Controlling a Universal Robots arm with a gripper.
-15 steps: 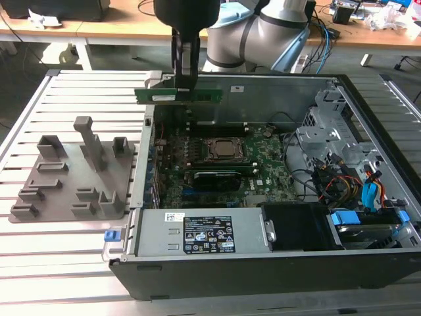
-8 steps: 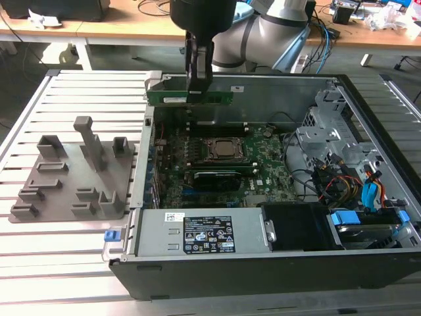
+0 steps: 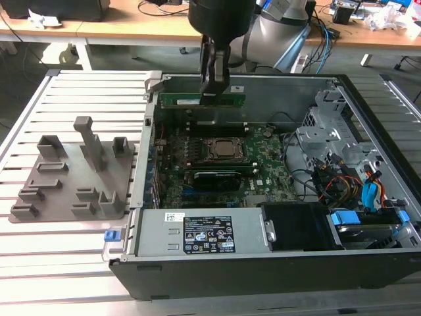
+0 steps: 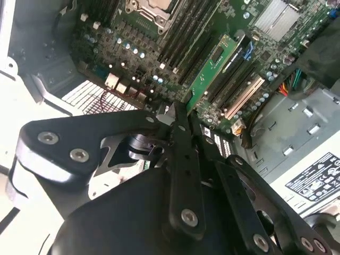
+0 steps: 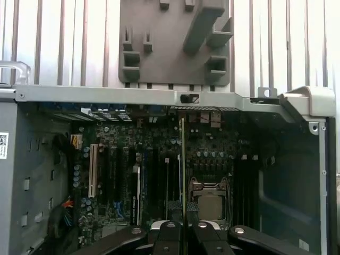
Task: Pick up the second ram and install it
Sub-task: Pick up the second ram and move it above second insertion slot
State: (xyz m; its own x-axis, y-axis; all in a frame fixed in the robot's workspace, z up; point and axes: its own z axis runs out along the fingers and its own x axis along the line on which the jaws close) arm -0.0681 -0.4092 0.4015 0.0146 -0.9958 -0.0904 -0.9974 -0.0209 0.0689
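1. Gripping the second ram (image 3: pixel 181 100) in the gripper (image 3: pixel 214 91), near the middle of the stick's upper edge in the exterior view.
2. Pinching it with fingers (image 4: pixel 182 149) closed almost fully, with just the thin green board between them. A length of stick juts out on each side.
3. Holding the stick on edge and level, up inside the open computer case (image 3: pixel 276 89), near its far wall and raised clear of the motherboard (image 3: pixel 266 176).
4. Hanging beyond the processor socket (image 3: pixel 223 150) in the exterior view, with the long side running across from that view's left to its right.
5. Showing the second ram (image 4: pixel 215 66) in the second wrist view with one flat face and a dark chip toward the camera, reaching out from the gripper (image 4: pixel 186 113) over the motherboard (image 4: pixel 133 48).
6. Reading the second ram (image 5: pixel 182 159) edge-on in the first wrist view as a thin line above the gripper (image 5: pixel 184 226). Runs parallel to the long dark slots, just beside the processor socket (image 5: pixel 210 201).
7. Noting the grey tray (image 3: pixel 59 207) on the slatted table (image 3: pixel 66 270), outside the case at the exterior view's left and well apart from the gripper.
8. Noting the power supply (image 3: pixel 197 230) along the near wall and coloured cables (image 3: pixel 352 184) at the exterior view's right.
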